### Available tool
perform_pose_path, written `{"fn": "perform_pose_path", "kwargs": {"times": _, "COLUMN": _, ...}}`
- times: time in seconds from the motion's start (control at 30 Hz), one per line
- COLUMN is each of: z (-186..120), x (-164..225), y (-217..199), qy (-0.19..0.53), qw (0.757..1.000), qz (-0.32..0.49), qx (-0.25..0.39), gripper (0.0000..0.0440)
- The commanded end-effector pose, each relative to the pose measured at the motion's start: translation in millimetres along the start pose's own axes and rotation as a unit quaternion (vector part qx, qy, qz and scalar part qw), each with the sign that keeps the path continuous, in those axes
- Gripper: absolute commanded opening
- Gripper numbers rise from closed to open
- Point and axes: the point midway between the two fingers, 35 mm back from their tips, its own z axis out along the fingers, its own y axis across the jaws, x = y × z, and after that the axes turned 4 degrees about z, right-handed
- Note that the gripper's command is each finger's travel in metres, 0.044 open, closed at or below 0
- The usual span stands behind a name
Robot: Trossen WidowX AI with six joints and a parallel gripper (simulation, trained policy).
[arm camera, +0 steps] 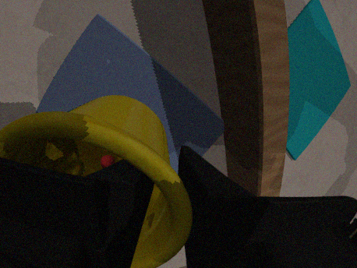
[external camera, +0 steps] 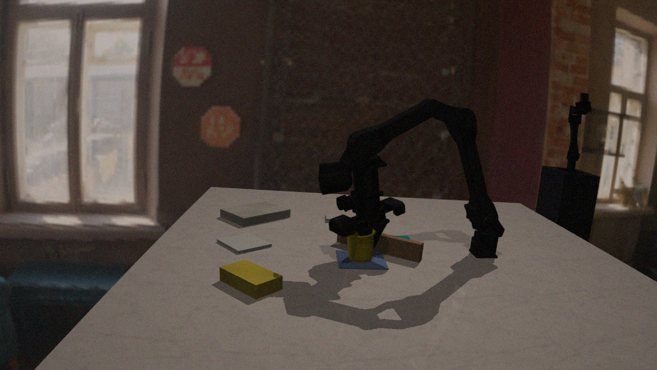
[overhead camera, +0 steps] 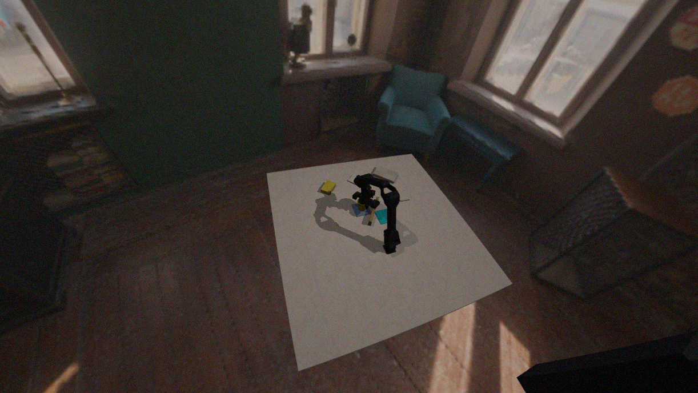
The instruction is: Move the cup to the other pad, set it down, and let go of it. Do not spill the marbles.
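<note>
A yellow cup (overhead camera: 361, 207) (external camera: 360, 249) (arm camera: 129, 113) stands upright on the blue pad (overhead camera: 361, 213) (external camera: 345, 264) (arm camera: 105, 58). A red marble (arm camera: 107, 160) shows inside it; other marbles are hidden by a finger. My gripper (external camera: 373, 233) (arm camera: 170, 151) is low at the cup and open around its wall, one finger inside and one outside, on the side towards the wooden bar. The teal pad (overhead camera: 382, 216) (external camera: 402, 237) (arm camera: 316, 78) bears nothing and lies beyond that bar. The fingertips are hidden in the top view.
The wooden bar (overhead camera: 372, 216) (external camera: 404, 248) (arm camera: 273, 97) stands on edge between the pads, close to the outer finger. A yellow block (overhead camera: 327, 187) (external camera: 250, 278), a grey block (overhead camera: 384, 174) (external camera: 255, 214) and a thin pale slab (external camera: 243, 243) lie farther off on the table.
</note>
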Motion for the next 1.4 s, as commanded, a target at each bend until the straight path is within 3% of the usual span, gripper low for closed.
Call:
{"fn": "perform_pose_path", "kwargs": {"times": 0.0, "z": 3.1, "x": -1.2, "y": -5.7, "qy": -0.004, "qw": 1.0, "qz": -0.005, "qx": 0.01, "gripper": 0.0017}}
{"fn": "perform_pose_path", "kwargs": {"times": 0.77, "z": -46.2, "x": -19.4, "y": -43.0, "qy": 0.002, "qw": 0.998, "qz": 0.056, "qx": -0.023, "gripper": 0.0011}}
{"fn": "perform_pose_path", "kwargs": {"times": 1.37, "z": -50.0, "x": -51.1, "y": -71.7, "qy": -0.003, "qw": 0.991, "qz": 0.118, "qx": -0.06, "gripper": 0.0}}
